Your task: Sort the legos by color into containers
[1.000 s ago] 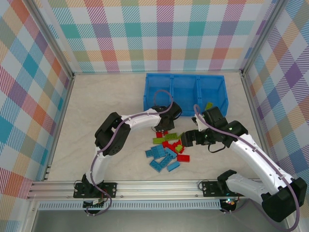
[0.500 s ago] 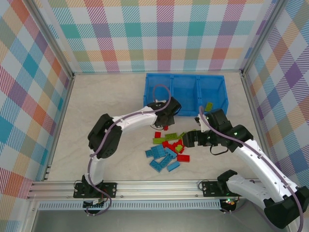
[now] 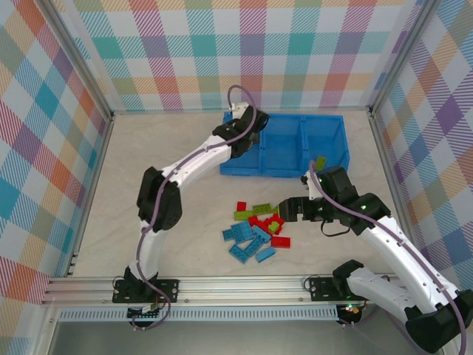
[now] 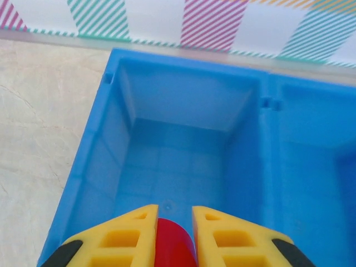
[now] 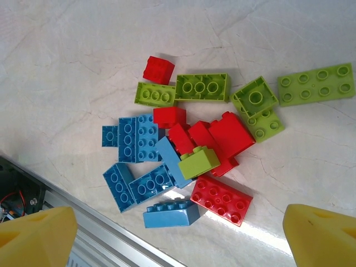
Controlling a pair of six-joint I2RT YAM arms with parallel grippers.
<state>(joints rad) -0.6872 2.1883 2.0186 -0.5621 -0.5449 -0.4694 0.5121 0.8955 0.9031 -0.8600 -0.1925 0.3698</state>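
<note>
Swings from pile (image 3: 255,229) to left compartment (image 4: 183,150), pinching red lego (image 4: 173,245) in left fingers (image 4: 130,233); holds right fingers (image 5: 39,236) wide; most unsorted.

no readable text or labels anywhere

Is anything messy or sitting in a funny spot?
Nothing looks broken or spilled. The legos lie in one mixed-up heap on the table, all the colours jumbled together. One lime brick sits crooked on top of the red ones.
</note>
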